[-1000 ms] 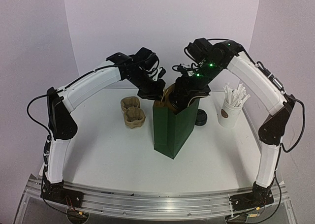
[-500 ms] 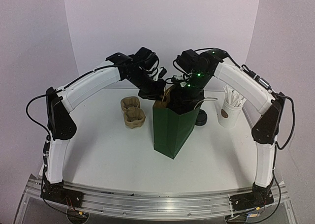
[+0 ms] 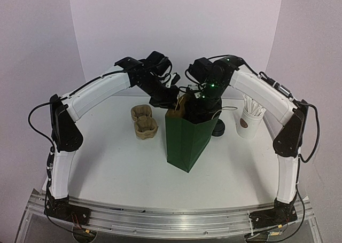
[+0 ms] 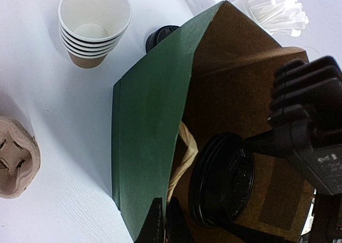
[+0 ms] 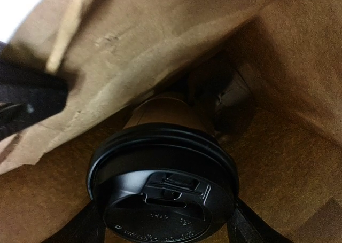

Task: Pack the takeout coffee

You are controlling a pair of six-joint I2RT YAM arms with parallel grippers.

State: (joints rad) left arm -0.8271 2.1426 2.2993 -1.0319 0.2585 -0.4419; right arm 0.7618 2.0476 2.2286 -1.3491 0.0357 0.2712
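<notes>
A green paper bag [image 3: 184, 141] with a brown inside stands open mid-table. My left gripper [image 4: 163, 221] is shut on the bag's far rim [image 4: 155, 147] beside a paper handle, holding the mouth open. The takeout coffee [image 5: 165, 195], a brown kraft cup with a black domed lid [image 4: 222, 181], hangs inside the bag. My right gripper [image 5: 165, 221] reaches into the bag's mouth [image 3: 200, 110] and is shut on the cup, one finger on each side just under the lid. The bag's floor lies below the cup, apart from it.
A moulded pulp carrier [image 3: 144, 121] lies left of the bag. Behind the bag are a stack of kraft cups [image 4: 93, 26] and a spare black lid [image 3: 218, 130]. A white cup of wrapped sticks [image 3: 250, 117] stands at the right.
My right arm has dipped deeper into the bag's mouth with the coffee. The left gripper and the bag have stayed put.
</notes>
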